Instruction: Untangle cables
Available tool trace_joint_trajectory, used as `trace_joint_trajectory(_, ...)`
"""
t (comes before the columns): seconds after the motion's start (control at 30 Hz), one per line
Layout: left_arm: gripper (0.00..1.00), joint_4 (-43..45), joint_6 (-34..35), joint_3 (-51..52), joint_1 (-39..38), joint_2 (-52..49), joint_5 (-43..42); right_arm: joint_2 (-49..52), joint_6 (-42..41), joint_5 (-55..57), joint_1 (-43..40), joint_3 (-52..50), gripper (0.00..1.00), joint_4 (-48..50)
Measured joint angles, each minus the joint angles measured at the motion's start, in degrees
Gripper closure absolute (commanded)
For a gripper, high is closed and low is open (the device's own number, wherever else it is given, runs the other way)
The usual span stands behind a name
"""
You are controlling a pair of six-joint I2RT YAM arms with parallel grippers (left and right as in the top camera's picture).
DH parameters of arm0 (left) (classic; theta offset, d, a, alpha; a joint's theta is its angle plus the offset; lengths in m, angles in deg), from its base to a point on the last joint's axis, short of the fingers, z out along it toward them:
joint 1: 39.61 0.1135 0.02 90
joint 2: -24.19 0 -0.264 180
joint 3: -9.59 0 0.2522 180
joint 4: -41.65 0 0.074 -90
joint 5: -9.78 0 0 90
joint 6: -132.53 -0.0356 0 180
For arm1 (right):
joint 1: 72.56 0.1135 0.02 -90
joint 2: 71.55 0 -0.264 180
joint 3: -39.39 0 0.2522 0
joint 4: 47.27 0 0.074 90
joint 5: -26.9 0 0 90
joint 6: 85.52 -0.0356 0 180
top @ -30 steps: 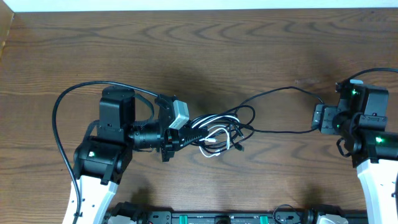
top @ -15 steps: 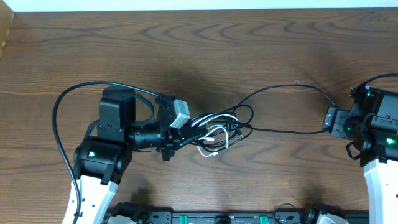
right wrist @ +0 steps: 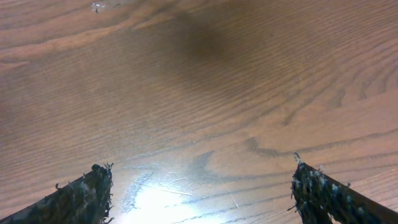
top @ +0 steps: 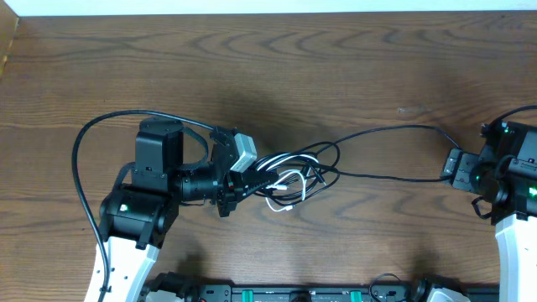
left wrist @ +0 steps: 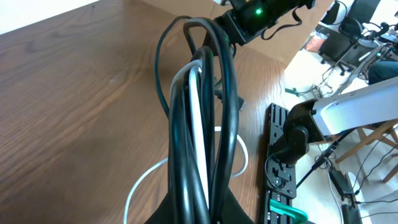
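Above the table, the cables hang from the left gripper as one knot of black and white loops. The white cable (left wrist: 198, 118) stays inside this knot; one of its loops hangs in the air at the near side. The black cable (top: 394, 127) leaves the knot to the right as two strands, one curving up and across, the other running almost straight under it. Both strands meet in a loop round the right gripper's fingers.

The left gripper (top: 243, 180) is at the left end of the knot and is closed on the cables. In the left wrist view the bundle rises straight from the bottom edge, several black strands with the white one pressed between them, and it bends over at the top.

The right gripper is at the right edge, well apart from the knot. Its two fingers (right wrist: 87, 190) stand wide apart, and in the right wrist view I see only the bare brown table (right wrist: 199, 93) between them, so it grips nothing.
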Motion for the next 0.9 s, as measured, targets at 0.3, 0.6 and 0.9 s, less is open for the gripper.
trace_joint_trajectory(0.3,0.92,0.0,0.0,0.0,0.0,0.0,1.0,0.0,-1.0,-1.1,-0.1,0.0,0.11,-1.0)
trace_joint_trajectory(0.6,0.92,0.0,0.8,0.0,0.0,0.0,2.8,0.0,-2.3,-2.9,-0.2,0.0,0.09,-3.7)
trace_joint_trajectory(0.9,0.92,-2.2,6.2,0.0,0.0,0.0,9.8,0.0,-2.8,-3.0,-0.4,0.0,0.08,-3.8)
